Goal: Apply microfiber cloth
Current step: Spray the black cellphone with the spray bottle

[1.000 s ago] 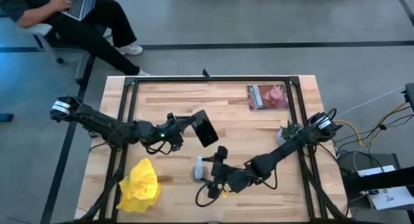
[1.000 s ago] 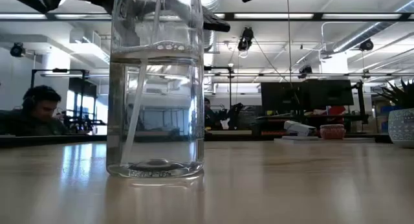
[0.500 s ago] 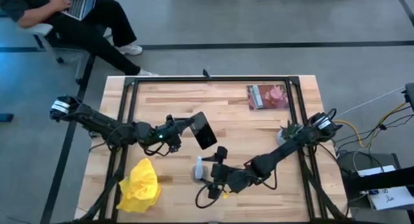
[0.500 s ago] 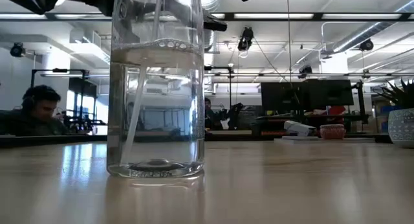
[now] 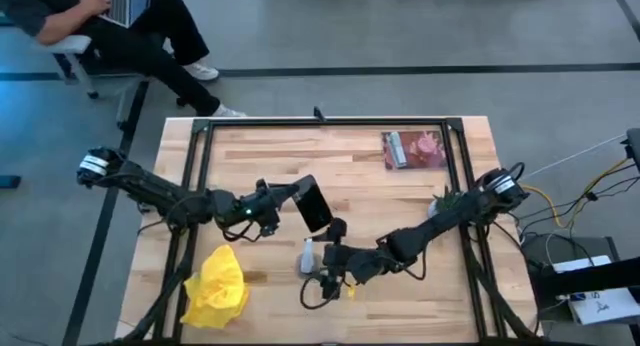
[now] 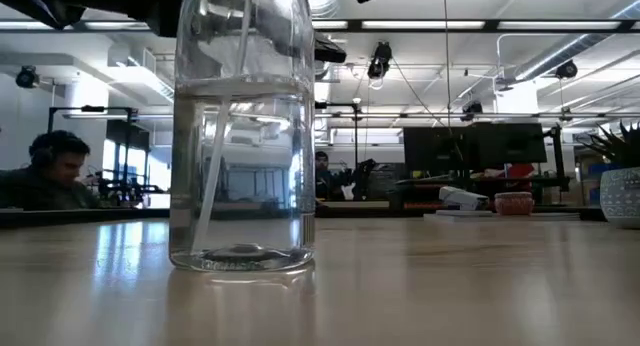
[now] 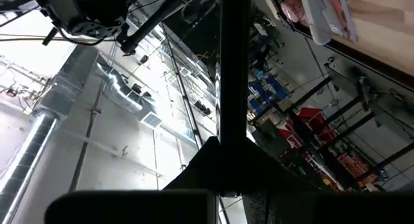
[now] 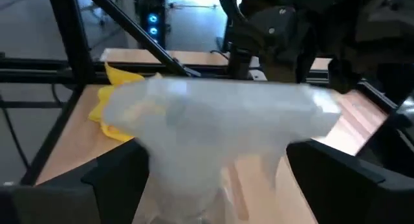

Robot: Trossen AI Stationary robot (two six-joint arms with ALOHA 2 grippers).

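While a person sits with a laptop beyond the far left corner, a wooden table with a black metal frame fills the middle of the overhead view. 2 dark arms reach inward over it from either side. On the near side of the table, left of the spray bottle, the microfiber cloth lies crumpled in bright yellow folds, touched by neither arm. Just beyond the bottle, the left gripper is clamped on a black phone, holding it tilted above the wood. The right gripper sits at the clear spray bottle, its fingers flanking the white spray head; whether they press it cannot be told. Water fills much of the upright bottle in the low view. Well beyond the bottle, near the far right corner, lies a flat pink packet.
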